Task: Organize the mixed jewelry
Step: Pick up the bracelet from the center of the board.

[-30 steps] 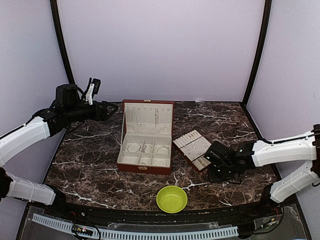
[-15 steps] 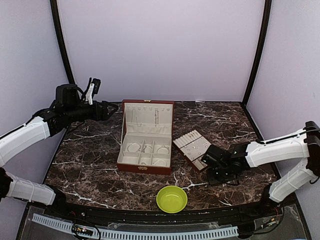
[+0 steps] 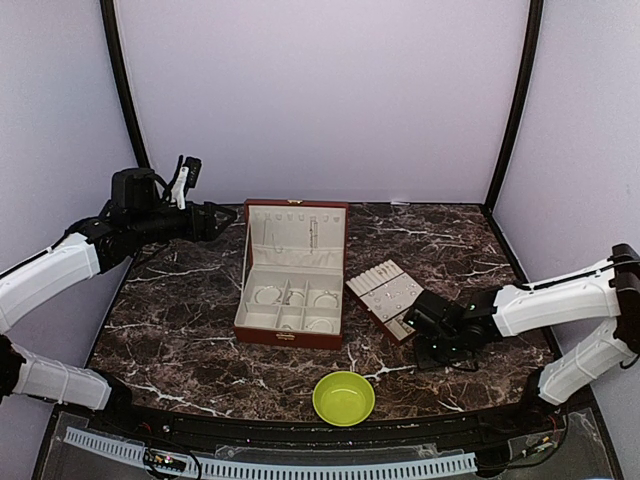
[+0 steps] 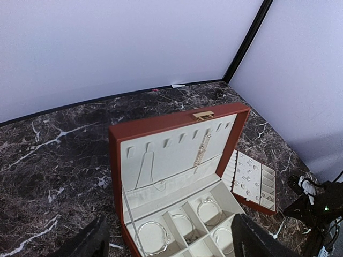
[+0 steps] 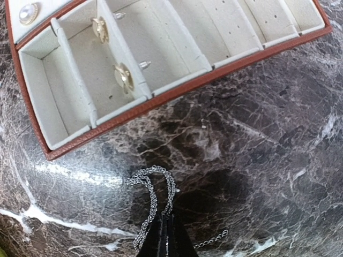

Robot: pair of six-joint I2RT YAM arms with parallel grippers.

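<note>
A thin silver chain [image 5: 153, 187] lies looped on the dark marble just in front of the flat tray [image 5: 177, 88]. My right gripper [image 5: 167, 225] is shut on the chain's near strands, low on the table by the tray's near corner [image 3: 405, 325]. Gold earrings [image 5: 124, 77] sit in the tray's small compartments. The red-brown box [image 4: 161, 123] stands open, with silvery hoops [image 4: 151, 235] in its lower compartments and fine chains [image 4: 202, 152] hanging in the lid. My left gripper [image 4: 172, 235] hovers open, high above and to the left of the box [image 3: 290, 335].
A lime-green bowl [image 3: 344, 397] sits near the front edge, below the box. The tray [image 3: 385, 290] lies at an angle right of the box. Dark posts and lilac walls close in the back and sides.
The right gripper's fingers have closed onto the chain, and that arm lowered slightly. The left arm has not moved.
</note>
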